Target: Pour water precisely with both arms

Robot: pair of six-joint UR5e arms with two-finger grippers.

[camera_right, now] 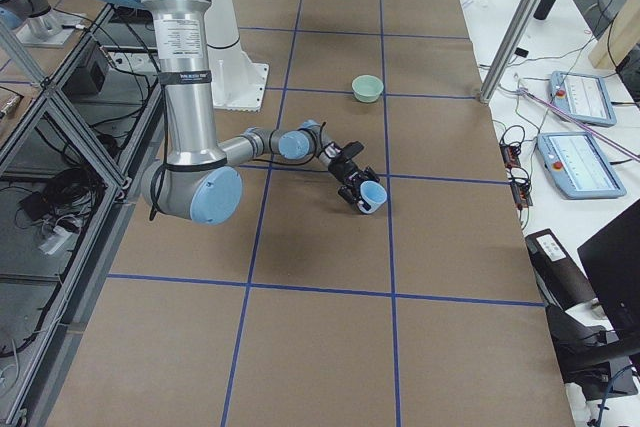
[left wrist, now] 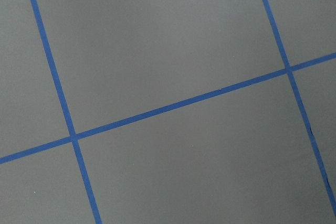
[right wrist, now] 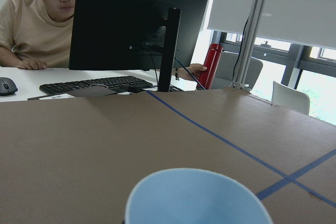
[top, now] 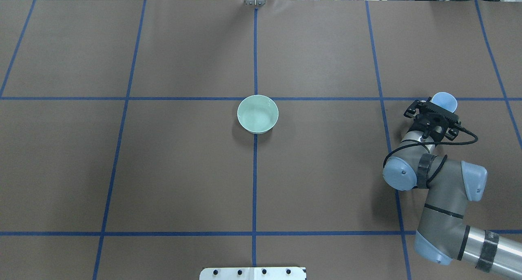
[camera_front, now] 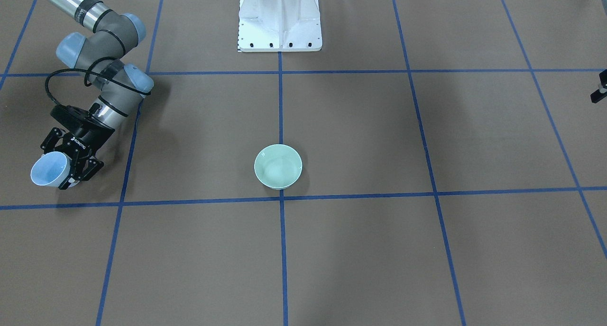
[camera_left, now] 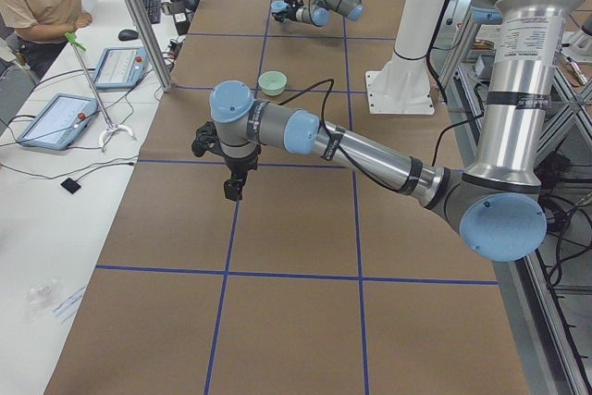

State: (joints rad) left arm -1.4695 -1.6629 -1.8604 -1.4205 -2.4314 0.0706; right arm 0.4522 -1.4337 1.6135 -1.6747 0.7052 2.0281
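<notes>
The right pincer [camera_front: 60,167] is clamping a light blue cup [camera_front: 49,169] between its fingers, tilted so the mouth is facing outward, away from the wrist, low over the table [camera_front: 360,250] near its right end. In the right wrist view the cup's rim is filling the bottom edge. A pale green bowl [top: 257,113] is sitting at the table's middle on a blue tape line [top: 255,182], well apart from the cup. The left pincer [camera_left: 236,173] is hanging pointed down over the table's far left end; whether its fingers are spread or closed, I cannot tell. The white pedestal [camera_front: 280,18] is standing behind the bowl.
</notes>
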